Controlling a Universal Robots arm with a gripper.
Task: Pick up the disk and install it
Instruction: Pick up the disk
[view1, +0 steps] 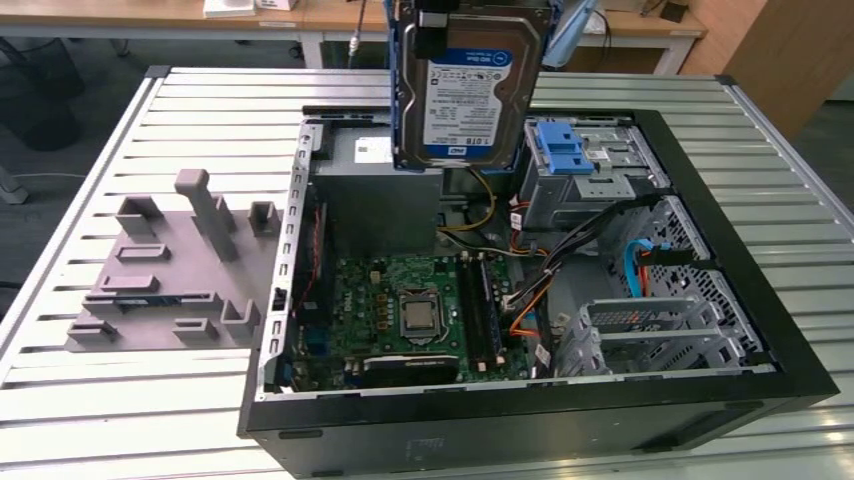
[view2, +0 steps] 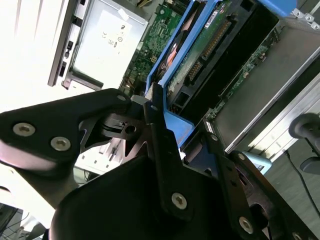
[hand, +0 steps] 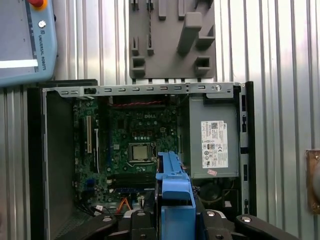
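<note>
On the slatted surface (view1: 80, 400), at the exterior view's left, a grey fixture (view1: 167, 270) lies beside the open case (view1: 534, 420), a thin dark stick in its long slot. Inside the case, the board (view1: 414, 300) lies flat, with the grey box (view1: 380, 200) at its far end.

Over that far end hangs the disk (view1: 470, 95), upright in its blue carrier, its label facing the exterior camera. Its lower edge sits just above the gap between the grey box and the drive bay (view1: 594, 185). It looks clear of both. The pincer (view2: 180, 122) is pinching the carrier's upper end, one black finger (view2: 155, 120) on each flat side. The first wrist view looks straight down into the case, so the wrist seems to point down.

Further to the exterior view's right, the bay carries a blue latch (view1: 561, 150) on top.

Judging by this, the pick-up is done and the install is in hand. Seating the disk will likely call for squaring the carrier with the bay and keeping it clear of the loose cables (view1: 587, 245) nearby.
</note>
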